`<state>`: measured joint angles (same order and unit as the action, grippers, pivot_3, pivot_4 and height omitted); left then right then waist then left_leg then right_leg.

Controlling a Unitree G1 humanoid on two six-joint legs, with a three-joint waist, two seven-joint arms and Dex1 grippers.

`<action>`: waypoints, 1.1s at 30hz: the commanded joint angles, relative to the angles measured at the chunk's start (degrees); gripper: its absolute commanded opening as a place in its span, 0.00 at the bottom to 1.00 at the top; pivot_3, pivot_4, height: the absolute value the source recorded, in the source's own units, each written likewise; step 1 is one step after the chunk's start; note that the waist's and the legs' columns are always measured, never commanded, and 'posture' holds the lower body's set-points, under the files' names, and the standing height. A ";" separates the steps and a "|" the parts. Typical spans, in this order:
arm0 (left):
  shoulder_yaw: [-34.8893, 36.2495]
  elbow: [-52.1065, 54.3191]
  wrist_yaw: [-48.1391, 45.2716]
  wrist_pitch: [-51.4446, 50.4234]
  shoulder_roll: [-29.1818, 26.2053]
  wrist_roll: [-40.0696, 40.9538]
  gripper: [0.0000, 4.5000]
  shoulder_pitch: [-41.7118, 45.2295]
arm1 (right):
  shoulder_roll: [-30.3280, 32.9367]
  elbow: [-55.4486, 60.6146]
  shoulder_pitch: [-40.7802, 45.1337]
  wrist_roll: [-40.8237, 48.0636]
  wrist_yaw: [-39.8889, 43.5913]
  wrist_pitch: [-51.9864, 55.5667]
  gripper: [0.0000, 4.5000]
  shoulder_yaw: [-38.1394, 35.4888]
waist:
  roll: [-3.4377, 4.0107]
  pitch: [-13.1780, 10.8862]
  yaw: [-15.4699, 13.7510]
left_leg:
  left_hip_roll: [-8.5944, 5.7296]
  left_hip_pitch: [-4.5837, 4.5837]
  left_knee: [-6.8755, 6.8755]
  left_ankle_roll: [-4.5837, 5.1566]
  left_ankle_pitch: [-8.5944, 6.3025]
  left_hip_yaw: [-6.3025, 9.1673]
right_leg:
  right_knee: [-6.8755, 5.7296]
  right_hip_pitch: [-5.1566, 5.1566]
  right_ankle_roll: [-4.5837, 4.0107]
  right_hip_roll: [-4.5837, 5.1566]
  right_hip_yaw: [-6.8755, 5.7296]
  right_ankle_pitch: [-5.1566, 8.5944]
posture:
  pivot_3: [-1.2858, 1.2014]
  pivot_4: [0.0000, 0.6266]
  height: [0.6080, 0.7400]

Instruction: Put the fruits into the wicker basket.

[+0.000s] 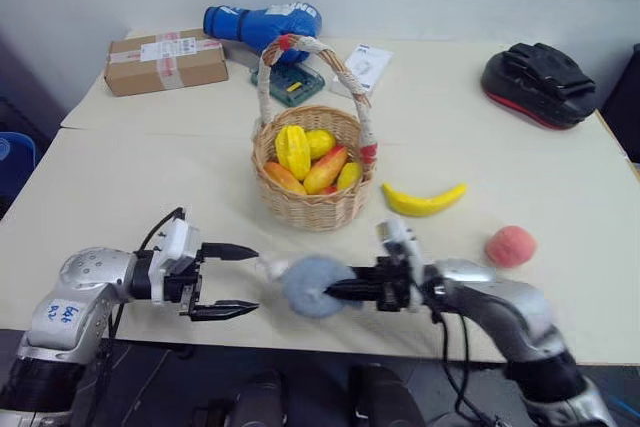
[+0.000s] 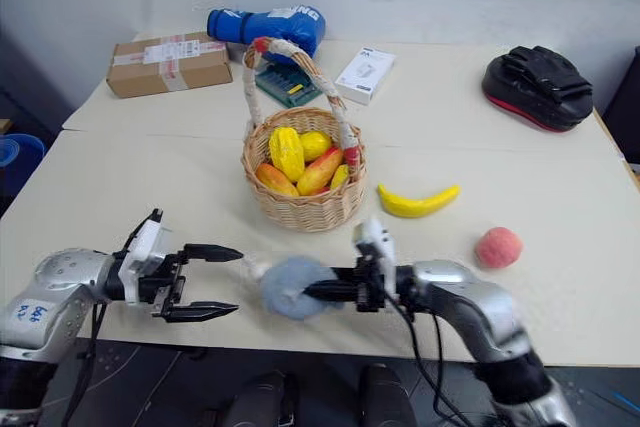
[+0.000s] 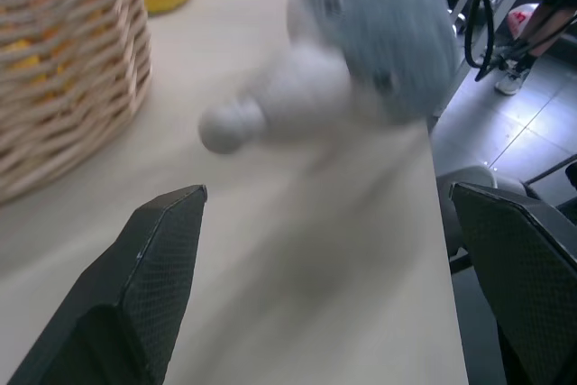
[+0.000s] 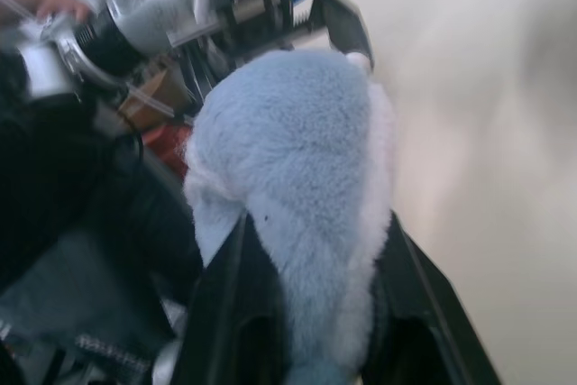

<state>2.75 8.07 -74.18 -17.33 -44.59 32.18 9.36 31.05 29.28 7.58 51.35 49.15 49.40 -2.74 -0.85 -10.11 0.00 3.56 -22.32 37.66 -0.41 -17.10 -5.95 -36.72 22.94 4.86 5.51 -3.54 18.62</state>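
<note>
Grey-blue plush toy [image 1: 312, 285], not a fruit, sits clamped in the right gripper [image 1: 335, 291] just in front of the wicker basket [image 1: 310, 197]. The left gripper [image 1: 238, 280] faces it, spread wide and empty. A handover could fumble the toy off the near table edge. The banana [image 1: 424, 199] and peach [image 1: 510, 245] lie right of the basket on the beige table [image 1: 130, 187], not yet collected; other fruits are inside. Behind the basket: cardboard box [image 1: 166, 61], blue boxing glove [image 1: 262, 23], white wall.

Cardboard box [image 1: 166, 61], blue boxing glove [image 1: 262, 24], black pad [image 1: 540, 82].
</note>
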 commanded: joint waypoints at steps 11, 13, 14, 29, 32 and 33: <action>-6.40 -0.75 -1.47 -2.59 8.40 0.54 1.00 8.98 | 16.53 -10.48 -26.15 18.65 -17.21 -5.52 0.18 -63.81 | 0.01 -0.01 0.05 | -0.10 0.28 -0.05 0.01 -0.03 -0.04 | 0.41 -0.38 0.15 -0.36 0.15 -0.08 | 0.52 0.24 1.00; -6.60 -1.38 -1.82 -2.45 8.52 0.30 1.00 9.74 | 17.70 -18.49 -25.77 11.04 -15.40 -9.97 0.18 -61.46 | 0.00 0.00 0.14 | -0.10 0.28 -0.07 0.01 -0.03 -0.07 | 0.56 -0.39 0.19 -0.54 0.30 -0.11 | 0.52 0.24 1.00; -6.61 -1.72 -1.88 -2.18 8.59 0.12 1.00 10.19 | 17.85 -22.59 -24.74 7.19 -15.12 -12.78 0.18 -59.39 | 0.00 0.00 0.15 | -0.02 0.27 -0.06 0.00 -0.03 -0.09 | 0.62 -0.39 0.21 -0.70 0.42 -0.14 | 0.52 0.24 1.00; -0.52 5.62 4.71 -5.77 7.97 3.64 1.00 8.39 | 18.28 -45.05 -17.40 -15.60 -11.23 -27.78 0.66 -44.66 | 0.63 0.07 0.01 | 0.13 0.36 -0.08 -0.39 0.19 -0.78 | 0.66 -0.24 0.33 -0.92 0.91 -0.24 | 0.52 0.24 1.00; 0.92 7.95 6.24 -6.86 8.48 5.69 1.00 7.02 | 20.88 -43.20 -22.22 -16.36 -8.18 -26.14 0.88 -47.44 | 0.66 0.08 -0.22 | 0.12 0.35 -0.08 -0.18 0.07 -0.78 | 0.70 -0.27 0.37 -0.86 0.93 -0.26 | 0.52 0.24 1.00; 1.38 8.54 6.56 -7.39 8.42 6.40 1.00 6.46 | 22.57 -42.80 -25.13 -18.90 -5.27 -29.57 0.97 -48.13 | 0.66 0.08 -0.14 | 0.13 0.35 -0.09 -0.09 0.02 -0.77 | 0.72 -0.27 0.37 -0.84 0.94 -0.26 | 0.52 0.24 1.00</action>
<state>2.39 13.73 -68.29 -24.16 -36.30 36.31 16.41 50.64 -15.74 -15.45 34.45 40.62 22.58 -46.64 -0.19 -10.03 -0.15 3.69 -21.95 37.58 -0.51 -17.09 -6.71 -35.99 22.66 5.25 4.65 -2.57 18.35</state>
